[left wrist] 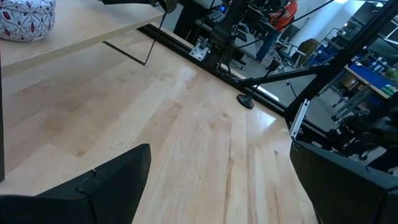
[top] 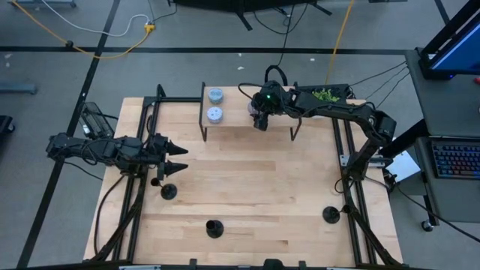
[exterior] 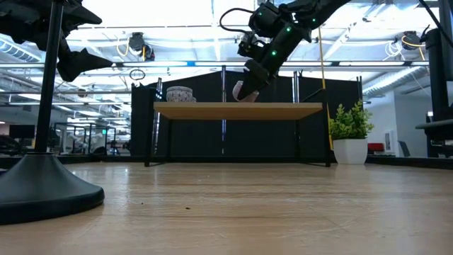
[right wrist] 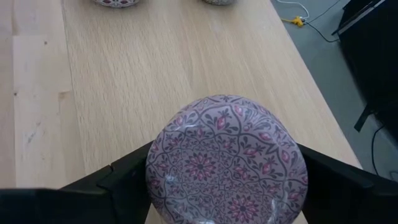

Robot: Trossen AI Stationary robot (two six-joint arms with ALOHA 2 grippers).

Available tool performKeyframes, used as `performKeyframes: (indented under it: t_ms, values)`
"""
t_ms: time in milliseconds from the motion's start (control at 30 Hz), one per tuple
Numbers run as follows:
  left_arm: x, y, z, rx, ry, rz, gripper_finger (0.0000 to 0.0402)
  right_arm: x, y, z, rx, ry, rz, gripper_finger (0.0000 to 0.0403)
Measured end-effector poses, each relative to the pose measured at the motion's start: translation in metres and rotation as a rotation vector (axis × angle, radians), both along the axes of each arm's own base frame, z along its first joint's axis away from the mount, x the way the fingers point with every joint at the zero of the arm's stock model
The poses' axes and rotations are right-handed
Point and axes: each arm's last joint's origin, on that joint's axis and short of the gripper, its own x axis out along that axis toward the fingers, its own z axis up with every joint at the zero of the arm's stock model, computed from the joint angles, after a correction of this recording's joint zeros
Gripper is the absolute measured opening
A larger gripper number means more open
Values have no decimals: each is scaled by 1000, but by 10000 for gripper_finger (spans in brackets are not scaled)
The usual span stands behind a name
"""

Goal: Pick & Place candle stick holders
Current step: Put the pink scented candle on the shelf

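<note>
Standing untouched on the counter [top: 247, 180], all three candle stick holders [top: 214, 228] wait near four, six and eight o'clock; the right claw [top: 259, 120] straddles a lilac tin [right wrist: 225, 160] at twelve, the left claw [top: 178, 159] spread idle at nine.

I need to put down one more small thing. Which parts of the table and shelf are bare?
The table is bare across its middle, between the three candle stick holders. The shelf is bare toward its right end; its left part is crowded with tins and the right gripper.
</note>
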Motion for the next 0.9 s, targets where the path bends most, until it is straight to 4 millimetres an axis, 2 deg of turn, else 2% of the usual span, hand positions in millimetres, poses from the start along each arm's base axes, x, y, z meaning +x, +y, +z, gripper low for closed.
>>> performKeyframes:
  t_ms: [900]
  values:
    - [0,0,0,1,0,-2,392,1,1,1,9,-23,-10,318]
